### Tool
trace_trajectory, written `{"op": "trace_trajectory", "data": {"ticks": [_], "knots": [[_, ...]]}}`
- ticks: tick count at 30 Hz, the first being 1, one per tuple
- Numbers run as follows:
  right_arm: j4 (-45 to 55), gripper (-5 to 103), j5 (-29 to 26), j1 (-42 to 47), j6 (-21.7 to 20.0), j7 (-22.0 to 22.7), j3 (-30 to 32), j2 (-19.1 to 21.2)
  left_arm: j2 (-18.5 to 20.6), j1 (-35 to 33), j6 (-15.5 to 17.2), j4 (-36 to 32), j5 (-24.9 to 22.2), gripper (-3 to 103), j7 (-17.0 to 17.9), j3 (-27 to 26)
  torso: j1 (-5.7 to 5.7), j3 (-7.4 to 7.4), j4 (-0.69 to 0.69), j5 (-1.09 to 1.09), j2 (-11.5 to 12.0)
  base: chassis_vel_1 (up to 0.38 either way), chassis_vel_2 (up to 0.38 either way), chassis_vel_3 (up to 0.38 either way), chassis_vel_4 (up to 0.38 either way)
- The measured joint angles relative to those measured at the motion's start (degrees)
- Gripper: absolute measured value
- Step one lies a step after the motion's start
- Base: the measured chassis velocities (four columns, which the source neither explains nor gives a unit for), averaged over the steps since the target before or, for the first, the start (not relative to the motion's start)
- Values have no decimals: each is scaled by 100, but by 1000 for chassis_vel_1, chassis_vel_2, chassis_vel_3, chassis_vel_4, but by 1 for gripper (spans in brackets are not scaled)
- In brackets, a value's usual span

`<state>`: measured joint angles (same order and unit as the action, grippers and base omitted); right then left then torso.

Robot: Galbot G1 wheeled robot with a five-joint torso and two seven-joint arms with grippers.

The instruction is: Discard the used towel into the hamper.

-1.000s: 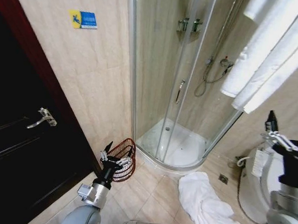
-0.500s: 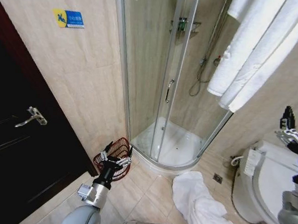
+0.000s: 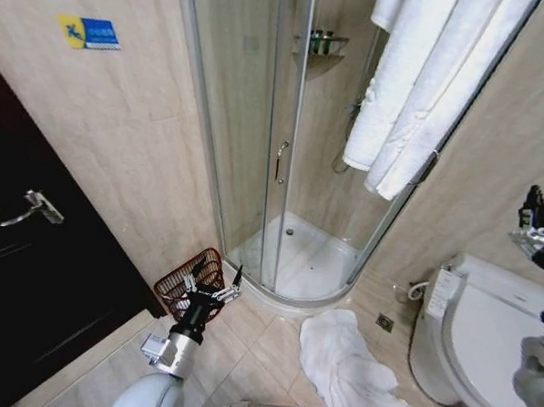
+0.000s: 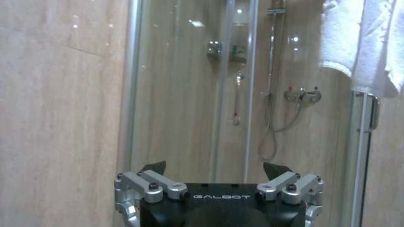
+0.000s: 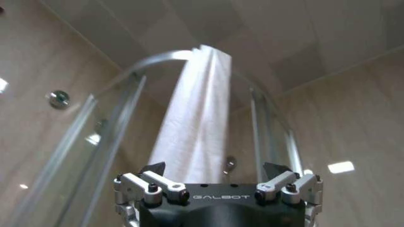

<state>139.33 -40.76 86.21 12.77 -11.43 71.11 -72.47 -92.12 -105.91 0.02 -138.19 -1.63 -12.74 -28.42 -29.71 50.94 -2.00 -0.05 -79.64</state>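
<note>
Beyond the left gripper [image 3: 215, 283], just past its fingertips and slightly to its left, the hamper [image 3: 178, 285] is standing on the floor tiles against the wall, beside the dark door [image 3: 31, 273] and close to the curved base of the shower cabin [image 3: 283, 168]. Both jaws of this gripper are being held spread wide, and nothing is being gripped between them; the same wide, empty spread is being shown in the left wrist view [image 4: 215, 168], where the claw is pointed at the shower glass. Well off to the right of that claw, and lower towards the robot, the used towel [image 3: 345, 367] is lying crumpled on the floor, between the shower base and the toilet [image 3: 484, 342]; its long axis is running away from the robot's right side and up towards the shower base. The right gripper [image 3: 530, 217] is being held high above the toilet, raised well above the towel, and in the right wrist view [image 5: 215, 168] its jaws are likewise being kept apart with nothing between them, pointed up at the white towels hung over the cabin rail [image 5: 196, 118]. The towel is judged to be lying nearer the right arm's side, while the hamper is lying almost at the left claw, so the two things are being kept well apart, each on a different arm's side.
</note>
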Motion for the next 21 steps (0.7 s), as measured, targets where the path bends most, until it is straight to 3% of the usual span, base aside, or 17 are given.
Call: {"op": "trace_trajectory", "data": {"ticks": [12,21], "knots": [[-408,100,12,-854,-226,348,-320,658,-1,0,0,0,0,100,1,0,0,0,0,7,0,49,60,40,50],[-1370,100,-107,-2151,-603,598,-564,1632,-1,0,0,0,0,100,1,-1,0,1,-2,8,0,91,95,98,104]]}}
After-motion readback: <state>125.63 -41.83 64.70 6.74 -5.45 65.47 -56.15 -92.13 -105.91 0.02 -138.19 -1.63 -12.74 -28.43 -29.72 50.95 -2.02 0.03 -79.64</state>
